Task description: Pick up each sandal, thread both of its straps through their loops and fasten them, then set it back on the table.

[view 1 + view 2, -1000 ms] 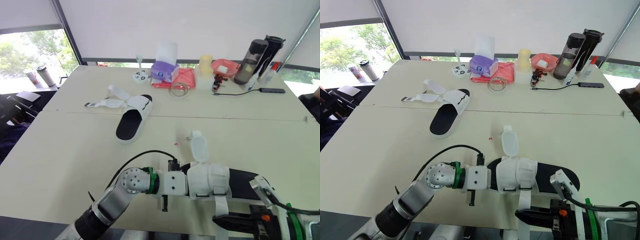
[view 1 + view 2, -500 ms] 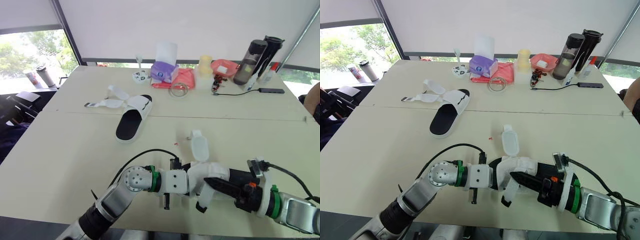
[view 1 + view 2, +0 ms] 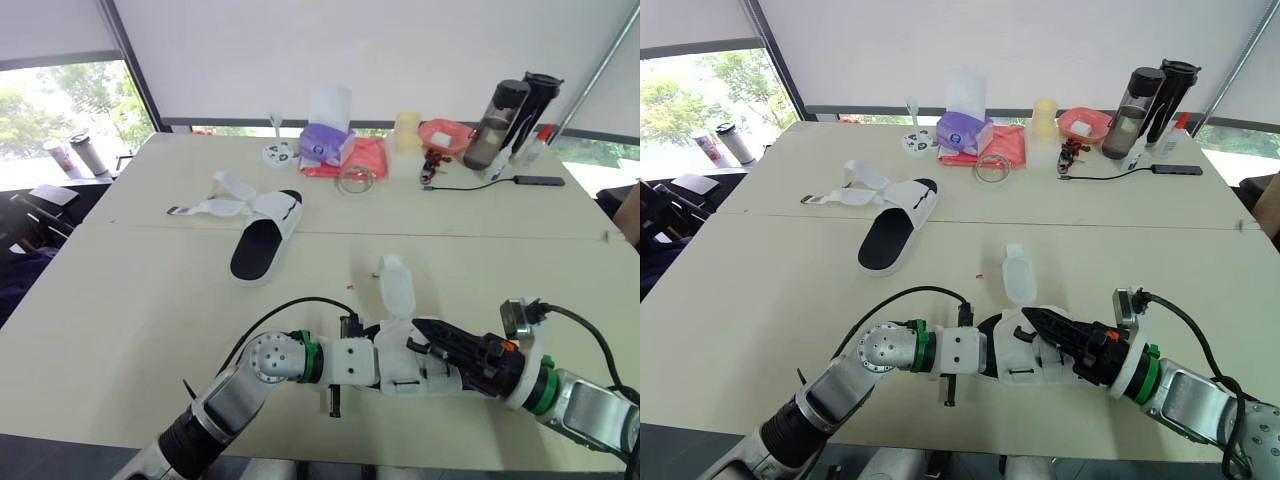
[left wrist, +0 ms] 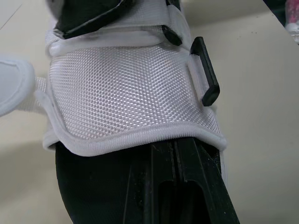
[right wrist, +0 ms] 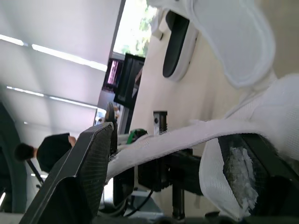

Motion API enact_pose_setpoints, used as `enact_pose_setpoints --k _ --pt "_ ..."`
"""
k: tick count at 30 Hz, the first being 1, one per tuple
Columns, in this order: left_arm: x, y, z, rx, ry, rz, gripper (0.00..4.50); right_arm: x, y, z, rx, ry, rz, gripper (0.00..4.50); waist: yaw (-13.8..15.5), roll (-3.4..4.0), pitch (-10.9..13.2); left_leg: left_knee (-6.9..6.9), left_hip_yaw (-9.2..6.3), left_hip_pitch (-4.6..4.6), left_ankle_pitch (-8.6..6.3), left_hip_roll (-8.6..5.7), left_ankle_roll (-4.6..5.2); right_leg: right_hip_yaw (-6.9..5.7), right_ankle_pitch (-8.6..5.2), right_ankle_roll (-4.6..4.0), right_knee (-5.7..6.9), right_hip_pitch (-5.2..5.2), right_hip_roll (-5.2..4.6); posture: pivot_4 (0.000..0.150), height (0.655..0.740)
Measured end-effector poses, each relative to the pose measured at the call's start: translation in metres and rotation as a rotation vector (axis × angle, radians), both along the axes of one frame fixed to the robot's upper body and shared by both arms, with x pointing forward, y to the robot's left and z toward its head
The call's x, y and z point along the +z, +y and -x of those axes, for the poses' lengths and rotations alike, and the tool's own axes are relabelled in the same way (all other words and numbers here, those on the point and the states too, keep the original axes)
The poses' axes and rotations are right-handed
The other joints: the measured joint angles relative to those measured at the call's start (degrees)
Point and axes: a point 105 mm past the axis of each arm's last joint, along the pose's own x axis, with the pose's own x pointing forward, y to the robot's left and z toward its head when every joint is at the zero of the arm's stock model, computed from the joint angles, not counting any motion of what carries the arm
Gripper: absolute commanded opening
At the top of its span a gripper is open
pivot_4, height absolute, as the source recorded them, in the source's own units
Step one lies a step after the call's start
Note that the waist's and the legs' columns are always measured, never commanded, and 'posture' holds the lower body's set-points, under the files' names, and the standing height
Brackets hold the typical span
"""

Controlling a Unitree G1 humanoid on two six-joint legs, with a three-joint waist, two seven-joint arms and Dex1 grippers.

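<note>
The right gripper (image 3: 420, 338) has its two black fingers (image 5: 79, 177) spread wide. A white strap (image 5: 173, 140) of the near sandal (image 3: 400, 370) runs across the gap between them. Whether either finger presses on the strap cannot be told.

The left gripper (image 3: 378, 365) comes in from the left and is shut over that sandal's black sole. Its fingers (image 4: 177, 186) reach in under the white upper.

The near sandal sits at the near edge of the table (image 3: 140, 300), between the two grippers, with its length running left to right. Its upper is white woven mesh edged with a smooth white binding. A black loop (image 4: 204, 70) stands at one side of the upper. A rounded flap (image 3: 397, 290) sticks out loose toward the far side, unfastened.

The far sandal (image 3: 262, 238) lies flat on the table, well apart to the far left, black footbed up. Its open straps (image 3: 215, 205) are spread out to the left.

Along the far edge stand:
- a purple tissue pack (image 3: 322, 140), whose print is too small to read
- a pink cloth (image 3: 368, 155)
- a clear tape roll (image 3: 357, 178)
- a pale yellow cup (image 3: 407, 125)
- a pink bowl (image 3: 450, 133)
- two dark bottles (image 3: 500, 110)

A black cable (image 3: 470, 184) runs right from near the bowl to a slim hub (image 3: 542, 181).
</note>
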Motion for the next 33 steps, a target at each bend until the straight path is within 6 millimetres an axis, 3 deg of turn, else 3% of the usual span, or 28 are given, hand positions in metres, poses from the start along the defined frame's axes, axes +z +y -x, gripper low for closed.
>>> enact_pose_setpoints --k 11,20,25,30,33 --pt "-0.001 0.000 -0.002 -0.002 0.000 -0.007 0.00 0.016 -0.006 -0.003 -0.041 -0.058 -0.028 3.71 -0.51 0.05 -0.02 -0.03 0.00 -0.02 0.00 0.01 0.01 0.00 0.01 -0.02 0.01 -0.06 0.00 0.150 0.7400" --pt "-0.001 -0.002 -0.001 -0.016 -0.007 -0.005 0.00 0.032 -0.009 -0.022 -0.100 -0.130 0.020 3.71 -0.36 0.05 -0.02 -0.07 0.00 -0.06 0.06 -0.01 0.11 0.00 0.02 -0.03 0.01 -0.10 -0.01 0.150 0.7400" --pt "-0.001 -0.001 -0.002 -0.016 -0.010 -0.006 0.00 0.038 -0.017 -0.026 -0.060 -0.210 0.226 3.71 -0.38 0.08 -0.01 -0.04 0.06 -0.10 0.08 -0.03 0.15 -0.01 0.02 -0.03 0.01 -0.15 -0.03 0.150 0.7400" --pt "-0.001 -0.002 -0.004 -0.028 -0.020 -0.010 0.00 0.064 -0.030 -0.052 -0.019 -0.399 0.491 3.71 -0.37 0.05 -0.01 -0.03 0.18 -0.02 0.08 0.04 0.15 -0.05 0.03 -0.04 0.02 -0.11 -0.04 0.150 0.7400" --pt "-0.001 -0.003 -0.003 -0.043 -0.029 -0.008 0.00 0.051 -0.027 -0.059 0.050 -0.378 0.544 3.71 -0.29 0.02 -0.01 -0.03 0.19 -0.08 0.09 0.01 0.17 -0.09 0.03 -0.04 0.02 -0.13 -0.10 0.150 0.7400"
